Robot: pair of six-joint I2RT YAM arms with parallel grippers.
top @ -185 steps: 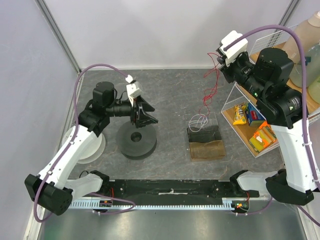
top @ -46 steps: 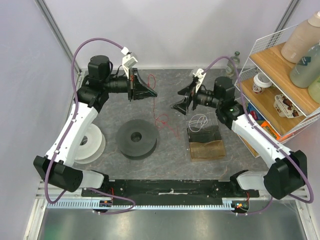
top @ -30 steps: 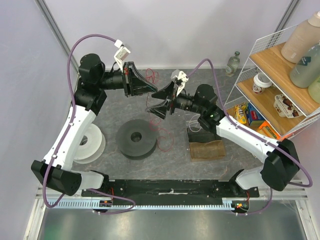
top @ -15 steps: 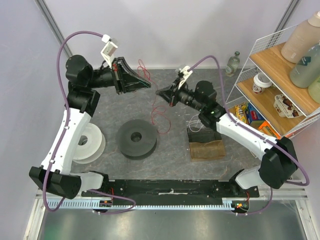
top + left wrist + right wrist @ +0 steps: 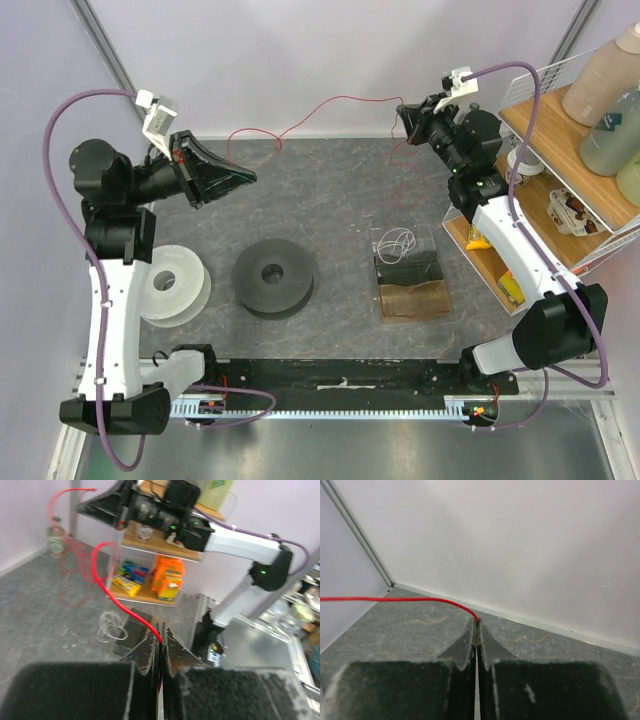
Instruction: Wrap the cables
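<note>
The cable [image 5: 330, 101] is a thin red wire strung in the air between my two grippers, along the back wall. My left gripper [image 5: 248, 177] is raised at the left, pointing right. In the left wrist view it [image 5: 161, 630] is shut on the cable [image 5: 131, 614], which leaves the tips and curls up toward the other arm. My right gripper [image 5: 403, 110] is high at the back right, beside the shelf. In the right wrist view it [image 5: 477, 622] is shut on the cable [image 5: 395, 599], which runs off to the left. A loose curly tail [image 5: 408, 150] hangs below the right gripper.
A black spool [image 5: 275, 278] lies flat mid-table with a white spool [image 5: 170, 290] to its left. A clear box holding a white cord [image 5: 402, 243] stands on the table, with a brown block [image 5: 415, 295] at its front. A wire shelf [image 5: 545, 130] with bottles and snacks fills the right side.
The right gripper went from open to shut on the cable beside the left gripper. Both arms then drew apart, left arm leftward, right arm to the back right, stretching the wire.
</note>
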